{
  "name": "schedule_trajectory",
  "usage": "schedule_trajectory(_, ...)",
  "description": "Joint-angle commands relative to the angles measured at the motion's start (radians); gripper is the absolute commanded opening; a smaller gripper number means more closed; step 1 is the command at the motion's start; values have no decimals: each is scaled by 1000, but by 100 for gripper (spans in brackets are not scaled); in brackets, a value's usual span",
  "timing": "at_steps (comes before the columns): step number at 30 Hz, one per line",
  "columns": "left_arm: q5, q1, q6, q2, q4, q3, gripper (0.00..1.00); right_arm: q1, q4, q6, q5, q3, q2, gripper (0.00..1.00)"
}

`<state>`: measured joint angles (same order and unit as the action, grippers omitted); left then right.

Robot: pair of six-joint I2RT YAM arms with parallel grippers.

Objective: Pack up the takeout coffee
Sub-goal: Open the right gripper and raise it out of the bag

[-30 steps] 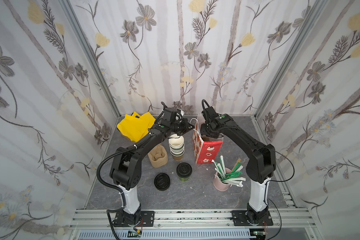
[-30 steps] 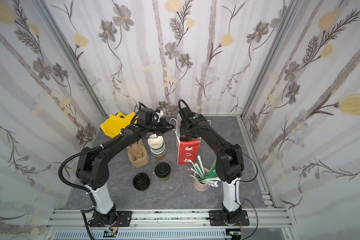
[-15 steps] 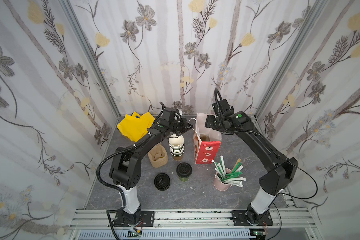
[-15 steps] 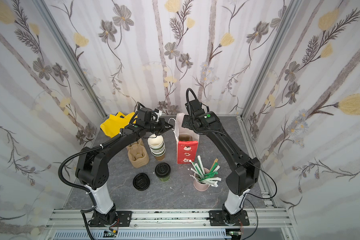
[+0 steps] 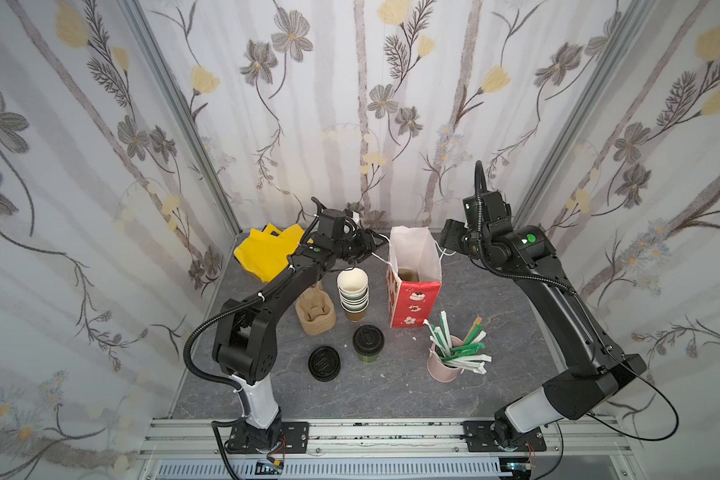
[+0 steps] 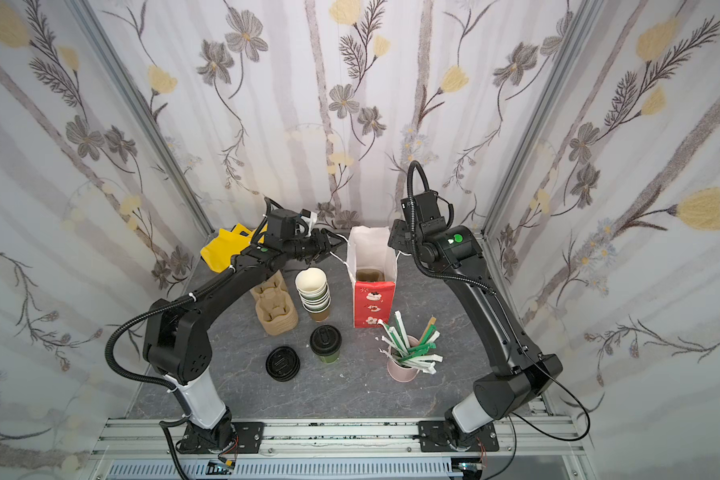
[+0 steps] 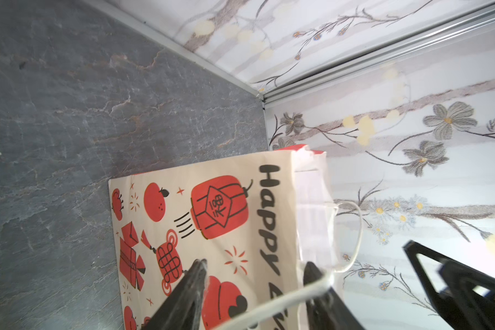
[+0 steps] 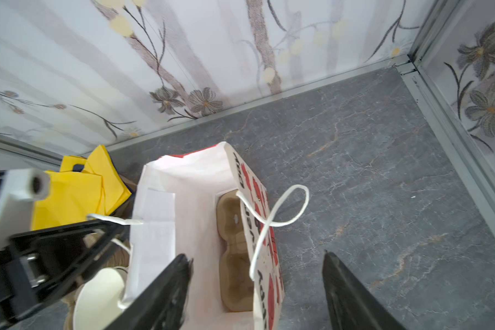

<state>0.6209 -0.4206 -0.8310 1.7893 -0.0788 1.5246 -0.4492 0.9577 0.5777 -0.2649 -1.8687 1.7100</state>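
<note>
Upright on the grey, stone-veined tabletop, toward the front and middle, stands the coffee cup: olive-green paper under a round black sip lid, touched by neither arm. Just beside it on the left lies a pile of loose black lids. Behind it are a nested stack of lidless cups and a stack of cardboard cup holders, and to its right is a pink pot of wrapped straws and stirrers. Farther back the paper bag stands open, red on its narrow side. Its wide cream side, in the left wrist view, reads "HAPPY" in black beside red lanterns, one bearing a Chinese character. A single cardboard holder lies at the bag's bottom. The left gripper is at the bag's left rim with its jaws partly apart, and one white cord handle is draped over a finger, not pinched. The right gripper hovers above the bag's right side, jaws wide and gripping nothing, with the other cord handle looping free below. A yellow bag lies in the back left corner. Pale wallpaper with grey and yellow flowers covers the three walls, framed by aluminium posts.
</note>
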Motion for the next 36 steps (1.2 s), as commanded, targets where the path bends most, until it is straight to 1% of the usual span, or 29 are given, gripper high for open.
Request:
schedule_trajectory(1, -11, 11, -31, -19, 14, 15, 57, 18, 31, -53, 133, -18, 57, 79)
schedule_trajectory(2, -10, 10, -43, -23, 8, 23, 57, 20, 33, -55, 159, -34, 81, 79)
schedule_trajectory(4, -19, 6, -50, -34, -12, 38, 58, 21, 43, -61, 171, -68, 124, 78)
schedule_trajectory(7, -83, -14, -28, -55, -78, 44, 63, 23, 58, -75, 118, -93, 177, 73)
schedule_trajectory(9, -116, -25, -9, -60, -135, 49, 64, 29, 79, -72, 70, -101, 207, 68)
schedule_trajectory(11, -139, -34, -1, -61, -165, 61, 65, 29, 82, -77, 51, -102, 223, 64)
schedule_trajectory(14, -169, -50, 16, -54, -206, 91, 65, 30, 80, -89, 58, -100, 239, 59)
schedule_trajectory(18, -203, -62, 22, -37, -239, 111, 62, 31, 69, -101, 80, -100, 271, 46)
schedule_trajectory(20, -249, -61, 21, -43, -258, 109, 62, 31, 57, -103, 91, -95, 279, 39)
schedule_trajectory(22, -321, -56, 18, -61, -286, 99, 63, 31, 50, -105, 98, -95, 287, 32)
schedule_trajectory(26, -495, -18, -10, -142, -357, 48, 66, 31, 42, -112, 95, -90, 292, 24)
schedule_trajectory(28, -538, 16, -30, -197, -374, 12, 69, 32, 34, -113, 97, -82, 288, 20)
schedule_trajectory(30, -526, 44, -28, -230, -376, -1, 70, 32, 27, -115, 99, -75, 284, 13)
schedule_trajectory(32, -485, 45, 19, -230, -381, 30, 69, 33, 26, -114, 98, -70, 283, 10)
schedule_trajectory(34, -430, 24, 53, -204, -388, 81, 69, 34, 14, -114, 102, -61, 277, 7)
schedule_trajectory(36, -404, -19, 85, -163, -409, 139, 69, 34, 4, -113, 105, -58, 272, 4)
